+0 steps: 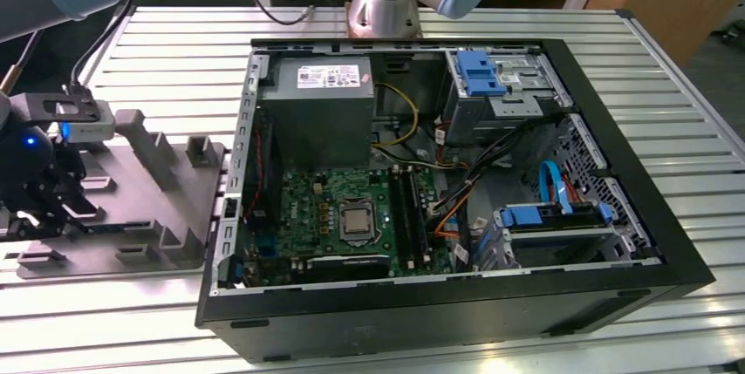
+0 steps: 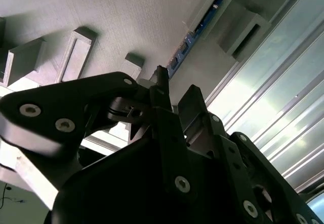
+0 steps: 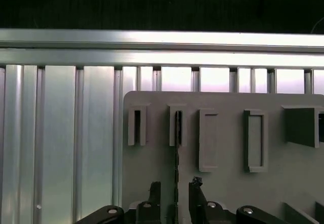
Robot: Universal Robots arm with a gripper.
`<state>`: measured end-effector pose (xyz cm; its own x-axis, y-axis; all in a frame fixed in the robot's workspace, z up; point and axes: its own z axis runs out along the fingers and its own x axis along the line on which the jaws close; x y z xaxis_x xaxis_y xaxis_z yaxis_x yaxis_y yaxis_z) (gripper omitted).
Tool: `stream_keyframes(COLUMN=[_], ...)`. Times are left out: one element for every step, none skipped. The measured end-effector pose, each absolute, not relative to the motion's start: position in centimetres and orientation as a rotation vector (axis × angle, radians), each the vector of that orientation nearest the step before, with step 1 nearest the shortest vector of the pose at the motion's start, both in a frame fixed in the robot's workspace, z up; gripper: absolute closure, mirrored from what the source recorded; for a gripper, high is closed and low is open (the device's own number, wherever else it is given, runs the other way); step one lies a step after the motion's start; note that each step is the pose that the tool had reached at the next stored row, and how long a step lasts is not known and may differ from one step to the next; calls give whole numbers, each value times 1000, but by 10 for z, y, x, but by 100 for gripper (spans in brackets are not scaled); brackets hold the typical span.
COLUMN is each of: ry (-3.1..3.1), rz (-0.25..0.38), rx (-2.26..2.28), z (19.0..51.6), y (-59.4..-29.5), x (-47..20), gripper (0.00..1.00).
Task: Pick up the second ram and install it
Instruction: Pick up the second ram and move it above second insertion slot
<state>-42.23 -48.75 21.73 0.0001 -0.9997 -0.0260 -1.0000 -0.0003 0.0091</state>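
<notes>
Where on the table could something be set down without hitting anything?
Free: table slats beyond the parts tray, and the near strip in front of it, at the exterior view's left of the computer case. Crowded: the tray, with the end effector straddling the second ram; the case interior.

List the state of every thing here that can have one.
gripper: open, one finger on each side of the second ram.
second ram: standing on edge in a slot of the parts tray, not lifted.
parts tray: lying flat on the slatted table.
computer case: lying on its side, side panel off, inside exposed.
</notes>
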Motion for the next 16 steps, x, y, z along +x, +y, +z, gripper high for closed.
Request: stream_keyframes(ry=[2199, 2182, 2165, 2148, 2137, 2129, 2122, 2118, 2117, 2116, 2116, 2116, 2116, 2116, 2116, 2116], rz=[39, 39, 39, 39, 39, 40, 40, 40, 40, 40, 40, 40, 40, 40, 40, 40], rx=[-2226, -2243, -2261, -2277, -2288, -2295, -2301, -2305, -2307, -2307, -2307, -2307, -2307, -2307, -2307, -2307], z=[217, 216, 216, 215, 214, 214, 213, 212, 211, 210, 209, 208, 206, 205, 204, 203], y=[-487, -488, -488, -487, -488, -488, -488, -488, -488, -488, -488, -488, -488, -487, -487, -487], x=[-422, -422, -422, -422, -422, -422, -423, -423, -423, -423, -423, -423, -423, -423, -423, -423], gripper=[65, 65, 65, 65, 65, 65, 65, 65, 65, 65, 65, 65, 65, 65, 65, 65])
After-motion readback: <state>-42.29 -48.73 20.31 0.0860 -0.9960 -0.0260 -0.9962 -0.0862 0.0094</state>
